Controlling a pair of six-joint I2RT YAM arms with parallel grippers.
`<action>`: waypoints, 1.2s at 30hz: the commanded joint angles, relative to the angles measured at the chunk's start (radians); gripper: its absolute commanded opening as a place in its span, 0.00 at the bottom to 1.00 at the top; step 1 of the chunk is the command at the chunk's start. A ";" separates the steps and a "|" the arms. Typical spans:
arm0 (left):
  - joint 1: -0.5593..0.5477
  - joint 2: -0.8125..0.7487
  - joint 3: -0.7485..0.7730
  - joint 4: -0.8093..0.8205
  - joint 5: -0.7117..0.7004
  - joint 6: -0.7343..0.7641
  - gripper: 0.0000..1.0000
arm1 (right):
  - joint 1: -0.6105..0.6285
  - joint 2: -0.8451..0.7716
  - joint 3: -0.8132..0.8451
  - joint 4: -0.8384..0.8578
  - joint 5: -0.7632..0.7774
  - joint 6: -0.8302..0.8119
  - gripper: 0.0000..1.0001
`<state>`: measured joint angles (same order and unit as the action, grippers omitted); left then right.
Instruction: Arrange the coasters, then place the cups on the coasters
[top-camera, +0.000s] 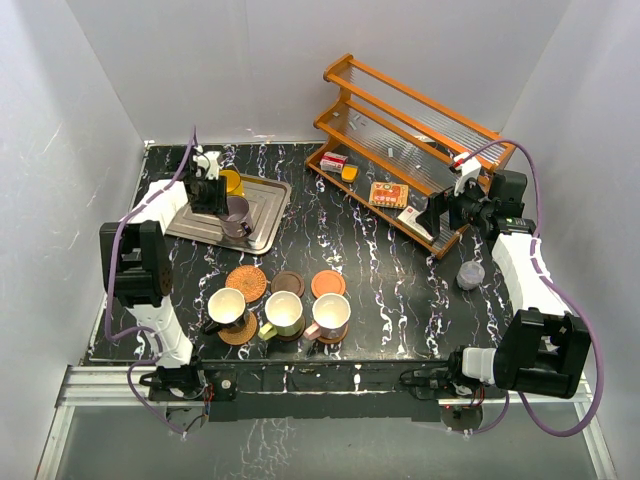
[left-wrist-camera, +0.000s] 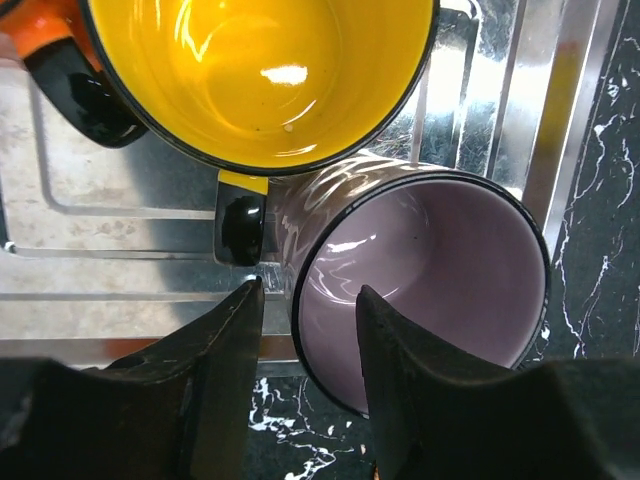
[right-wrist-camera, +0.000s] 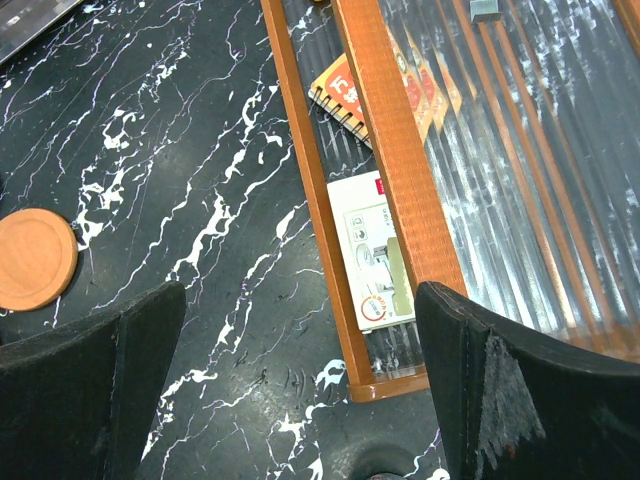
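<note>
Viewing from above: I am looking at a black marble-look table (top-camera: 400, 270) with white veins, and plain white walls (top-camera: 300, 60) are closing it in on three sides. My left gripper (left-wrist-camera: 310, 290) is hanging over the metal tray (top-camera: 268, 228) at far left. Its jaws are standing partly apart, straddling the wall of the lilac mug (left-wrist-camera: 430, 250), one finger inside and one outside, with gaps showing on both sides. The yellow mug (left-wrist-camera: 260, 70) is sitting just beside it, the orange mug (left-wrist-camera: 30, 25) peeking in behind. My right gripper (right-wrist-camera: 300, 290) is hovering wide, holding nothing, beside the wooden rack (top-camera: 420, 130). Near the front edge, three mugs (top-camera: 283, 313) are sitting on coasters; three bare coasters (top-camera: 288, 283) are lying just behind them.
</note>
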<state>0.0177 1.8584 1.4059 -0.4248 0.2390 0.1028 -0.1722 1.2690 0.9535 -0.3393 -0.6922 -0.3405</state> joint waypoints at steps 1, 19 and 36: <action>0.002 0.008 0.021 -0.005 0.044 -0.011 0.39 | -0.004 0.001 0.035 0.030 -0.022 -0.005 0.98; 0.003 0.007 0.040 -0.024 0.031 0.025 0.07 | -0.004 0.004 0.032 0.031 -0.026 -0.005 0.98; -0.021 -0.136 0.114 -0.108 0.101 0.103 0.00 | -0.004 0.006 0.033 0.032 -0.035 -0.002 0.98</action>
<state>0.0151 1.8534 1.4471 -0.5045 0.2607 0.1841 -0.1726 1.2716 0.9535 -0.3386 -0.7082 -0.3405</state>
